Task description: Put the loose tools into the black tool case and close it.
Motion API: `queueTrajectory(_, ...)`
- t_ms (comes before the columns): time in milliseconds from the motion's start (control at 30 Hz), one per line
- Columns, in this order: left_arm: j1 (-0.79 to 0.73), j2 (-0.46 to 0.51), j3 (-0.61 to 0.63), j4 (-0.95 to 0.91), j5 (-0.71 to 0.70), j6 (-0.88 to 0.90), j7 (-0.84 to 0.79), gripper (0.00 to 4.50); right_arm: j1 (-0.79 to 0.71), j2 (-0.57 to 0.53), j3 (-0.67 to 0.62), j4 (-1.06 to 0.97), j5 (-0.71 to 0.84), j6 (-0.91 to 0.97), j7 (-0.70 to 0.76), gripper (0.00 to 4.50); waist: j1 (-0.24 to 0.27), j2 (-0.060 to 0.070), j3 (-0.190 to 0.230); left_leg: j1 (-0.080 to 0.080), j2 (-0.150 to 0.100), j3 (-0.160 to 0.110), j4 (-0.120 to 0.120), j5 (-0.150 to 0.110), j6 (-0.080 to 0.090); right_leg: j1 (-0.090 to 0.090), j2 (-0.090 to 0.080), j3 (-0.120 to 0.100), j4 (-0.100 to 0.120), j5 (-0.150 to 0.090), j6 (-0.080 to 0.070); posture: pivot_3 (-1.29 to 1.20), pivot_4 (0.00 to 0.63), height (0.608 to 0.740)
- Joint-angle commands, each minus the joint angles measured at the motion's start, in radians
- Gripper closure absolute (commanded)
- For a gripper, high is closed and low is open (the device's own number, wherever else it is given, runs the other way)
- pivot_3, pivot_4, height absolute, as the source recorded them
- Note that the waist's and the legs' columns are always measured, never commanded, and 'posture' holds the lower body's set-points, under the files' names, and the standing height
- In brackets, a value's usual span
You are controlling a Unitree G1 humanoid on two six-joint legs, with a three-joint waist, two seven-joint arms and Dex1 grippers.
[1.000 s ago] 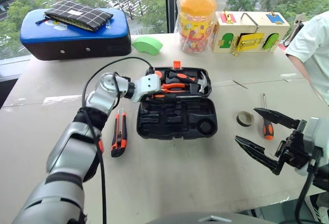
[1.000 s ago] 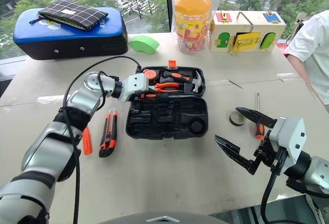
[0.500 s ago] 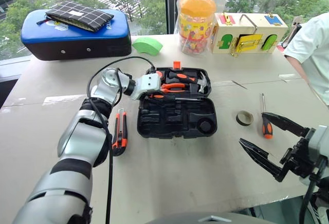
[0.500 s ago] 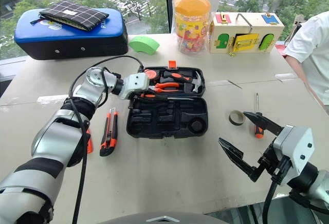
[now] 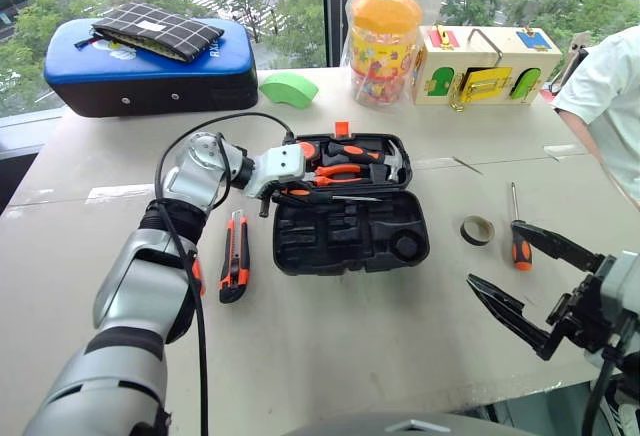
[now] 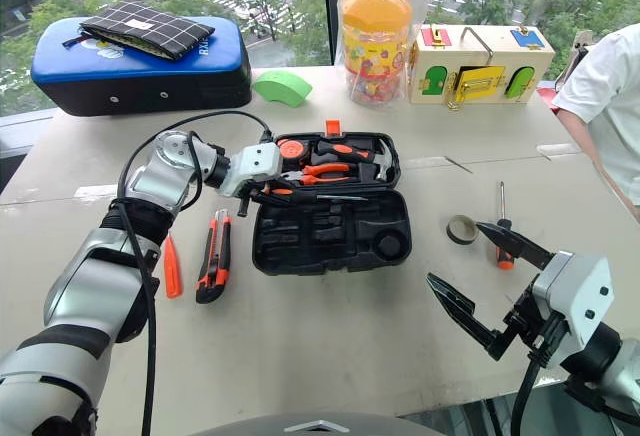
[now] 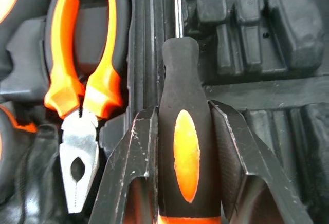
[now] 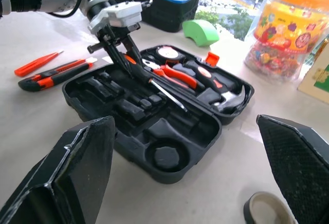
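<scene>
The black tool case (image 5: 345,244) lies open mid-table, pliers (image 7: 82,80) and a hammer (image 5: 390,161) in its far half. My left gripper (image 7: 182,108) is shut on a black-and-orange screwdriver (image 7: 186,147), held low over the case's hinge line with its shaft (image 5: 345,197) pointing right. Left of the case lie the utility knife (image 5: 233,256) and the slim orange tool (image 6: 170,266). To the right lie a dark tape roll (image 5: 477,229) and a second screwdriver (image 5: 520,246). My right gripper (image 5: 493,254) hangs open near the table's front right, just in front of that screwdriver.
A blue-topped case (image 5: 140,71) with a checked pouch on it stands at the back left. Along the back are a green wedge (image 5: 288,88), a candy jar (image 5: 380,46) and a wooden latch box (image 5: 485,64). A person's white sleeve (image 5: 605,96) is at the right edge.
My left wrist has rolled a little with the screwdriver in its grip, staying over the case's hinge. The right gripper stays open and has barely moved.
</scene>
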Motion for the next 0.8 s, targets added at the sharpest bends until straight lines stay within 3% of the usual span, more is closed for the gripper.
queueTrajectory(33, 0.028, 0.029, 0.005, -0.151, -0.022, 0.121, -0.027, 3.68, 0.022, 0.005, -0.033, -0.033, 0.001, -0.054, 0.006, 0.0, -0.002, 0.001, 0.0, 0.0, 0.0, 0.0, 0.0, 0.0, 0.0, 0.0, 0.0, 0.0, 0.0, 0.0, 0.0, 0.0, 0.15, 0.74)
queueTrajectory(200, 0.087, 0.052, -0.006, -0.28, -0.012, 0.203, -0.012, 3.68, 0.013, -0.004, 0.001, -0.033, -0.011, -0.064, -0.014, 0.0, -0.003, 0.002, 0.001, 0.0, 0.001, 0.0, 0.0, 0.0, 0.0, 0.0, 0.0, 0.0, 0.0, 0.0, 0.0, 0.0, 0.15, 0.74)
queueTrajectory(400, 0.113, 0.062, -0.032, -0.311, 0.019, 0.256, 0.023, 3.68, -0.002, -0.004, -0.011, -0.033, -0.007, -0.045, -0.005, 0.0, 0.003, 0.001, 0.001, 0.0, 0.0, 0.0, 0.0, 0.0, 0.0, 0.0, 0.0, 0.0, -0.001, 0.0, 0.0, 0.0, 0.15, 0.74)
queueTrajectory(567, 0.14, 0.067, -0.005, -0.479, -0.048, 0.542, 0.036, 3.68, 0.014, 0.002, -0.023, -0.033, -0.011, -0.051, 0.005, 0.0, 0.0, 0.002, 0.001, 0.0, 0.0, 0.0, 0.0, 0.0, 0.0, 0.0, 0.0, 0.0, 0.0, 0.0, 0.0, 0.0, 0.15, 0.74)
queueTrajectory(800, 0.162, 0.064, 0.009, -0.493, -0.061, 0.658, 0.139, 3.68, -0.01, 0.005, 0.003, -0.023, -0.03, -0.039, 0.018, 0.0, 0.0, 0.003, 0.001, 0.001, 0.001, 0.0, 0.0, 0.0, 0.0, 0.0, 0.0, 0.0, 0.0, 0.0, 0.0, 0.0, 0.15, 0.74)
